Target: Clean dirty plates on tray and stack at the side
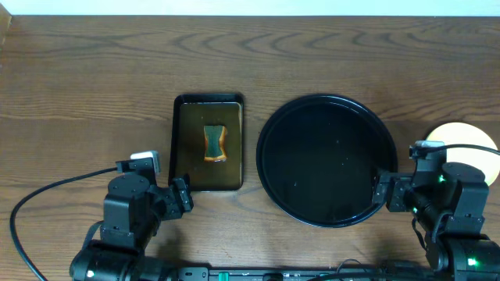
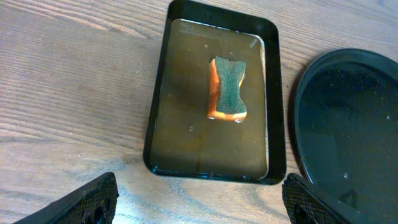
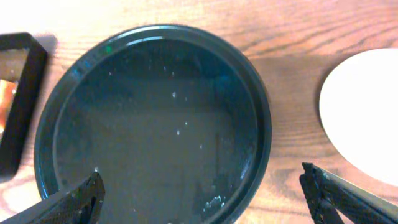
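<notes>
The round black tray (image 1: 326, 160) sits right of centre with no plates on it, only small wet specks; it also shows in the right wrist view (image 3: 155, 124) and at the right edge of the left wrist view (image 2: 348, 118). A pale yellow plate (image 1: 467, 142) lies on the wood tabletop right of the tray, partly hidden by my right arm; it looks white in the right wrist view (image 3: 364, 112). I cannot tell whether other plates lie under it. My left gripper (image 1: 183, 195) (image 2: 199, 202) is open and empty near the small tray's front edge. My right gripper (image 1: 383, 190) (image 3: 202, 199) is open and empty over the round tray's front right rim.
A small dark rectangular tray (image 1: 208, 143) (image 2: 211, 99) holds brownish water and an orange-and-green sponge (image 1: 215, 144) (image 2: 229, 88), left of the round tray. Its end shows in the right wrist view (image 3: 15, 99). A cable (image 1: 55, 187) trails left of my left arm.
</notes>
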Motion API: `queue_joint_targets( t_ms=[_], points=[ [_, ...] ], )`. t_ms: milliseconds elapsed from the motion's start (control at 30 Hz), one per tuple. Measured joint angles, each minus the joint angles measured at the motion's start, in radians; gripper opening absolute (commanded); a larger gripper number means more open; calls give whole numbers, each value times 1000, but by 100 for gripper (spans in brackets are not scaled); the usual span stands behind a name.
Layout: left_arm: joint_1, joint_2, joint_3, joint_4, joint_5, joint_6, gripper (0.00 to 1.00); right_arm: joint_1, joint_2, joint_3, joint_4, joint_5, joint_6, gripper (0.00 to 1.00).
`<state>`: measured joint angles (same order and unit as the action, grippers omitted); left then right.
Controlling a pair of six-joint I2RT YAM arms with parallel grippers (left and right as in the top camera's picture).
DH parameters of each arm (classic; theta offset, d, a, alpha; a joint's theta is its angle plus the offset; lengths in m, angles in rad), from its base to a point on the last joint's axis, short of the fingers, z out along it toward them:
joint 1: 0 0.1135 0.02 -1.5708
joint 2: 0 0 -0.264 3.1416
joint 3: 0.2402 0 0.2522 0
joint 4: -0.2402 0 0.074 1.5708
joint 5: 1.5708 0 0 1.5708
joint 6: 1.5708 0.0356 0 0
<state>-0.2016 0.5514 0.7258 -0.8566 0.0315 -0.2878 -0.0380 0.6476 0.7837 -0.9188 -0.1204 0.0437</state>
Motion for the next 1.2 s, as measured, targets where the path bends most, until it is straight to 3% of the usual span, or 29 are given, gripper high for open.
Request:
queue_joint_targets(
  t_ms=[633, 867, 1200],
  points=[
    [0, 0, 0, 0, 0, 0, 86, 0, -16, -11, 14, 29, -5, 99],
    [0, 0, -1, 0, 0, 0, 86, 16, -185, -151, 353, 41, -10, 99],
    [0, 0, -6, 0, 0, 0, 86, 72, -472, -545, 883, 45, -12, 99]
  ],
)
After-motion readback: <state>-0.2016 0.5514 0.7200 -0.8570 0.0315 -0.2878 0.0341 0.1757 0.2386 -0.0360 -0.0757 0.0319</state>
